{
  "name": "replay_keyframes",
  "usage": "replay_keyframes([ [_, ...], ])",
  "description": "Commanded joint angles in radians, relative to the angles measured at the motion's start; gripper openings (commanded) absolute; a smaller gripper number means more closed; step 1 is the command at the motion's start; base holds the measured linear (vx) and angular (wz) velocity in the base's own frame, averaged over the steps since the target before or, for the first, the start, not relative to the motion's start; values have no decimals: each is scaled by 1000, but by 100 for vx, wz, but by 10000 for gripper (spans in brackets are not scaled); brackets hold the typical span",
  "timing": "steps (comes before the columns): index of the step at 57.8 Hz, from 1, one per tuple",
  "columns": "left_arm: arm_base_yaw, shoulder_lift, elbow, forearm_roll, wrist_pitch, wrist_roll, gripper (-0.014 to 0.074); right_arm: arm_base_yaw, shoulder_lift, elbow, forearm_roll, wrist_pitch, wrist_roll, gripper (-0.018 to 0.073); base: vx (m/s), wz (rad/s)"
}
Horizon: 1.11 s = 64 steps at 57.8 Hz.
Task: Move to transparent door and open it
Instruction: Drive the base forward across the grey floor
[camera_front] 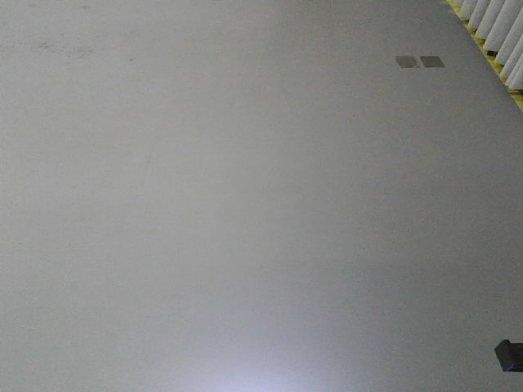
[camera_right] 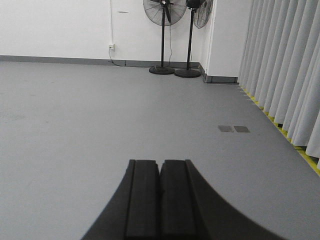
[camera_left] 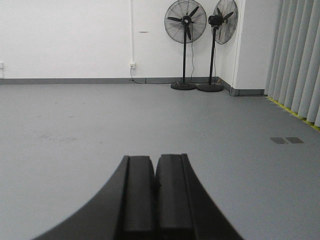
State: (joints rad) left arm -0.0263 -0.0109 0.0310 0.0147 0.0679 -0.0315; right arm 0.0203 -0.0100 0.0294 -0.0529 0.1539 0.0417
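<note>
The transparent door is out of view in all three views. My left gripper point(camera_left: 154, 158) is shut and empty, its black pads pressed together, pointing over bare grey floor towards a white wall. My right gripper point(camera_right: 160, 162) is shut and empty too, its pads touching, pointing the same way. The front view shows only grey floor and neither gripper's jaws.
Two black pedestal fans point(camera_left: 185, 30) point(camera_right: 162, 10) stand at the far wall corner. White vertical blinds point(camera_right: 280, 60) point(camera_left: 300, 55) point(camera_front: 498, 33) with a yellow floor line run along the right. Two floor plates point(camera_front: 419, 61) point(camera_right: 233, 129) point(camera_left: 286, 140) lie in the grey floor. A dark robot part point(camera_front: 510, 354) shows bottom right.
</note>
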Motion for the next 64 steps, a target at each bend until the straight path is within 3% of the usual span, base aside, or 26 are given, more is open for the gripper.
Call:
replay_keyframes([
  [1,-7,-13,9,-2,-79,-4,-6,-1,-15,4,-8,-85,0,-9,18,-5],
  [64,-7,-13,9,-2,-79,-4,-6,-1,-15,4,-8,-85,0,-9,27,-2],
])
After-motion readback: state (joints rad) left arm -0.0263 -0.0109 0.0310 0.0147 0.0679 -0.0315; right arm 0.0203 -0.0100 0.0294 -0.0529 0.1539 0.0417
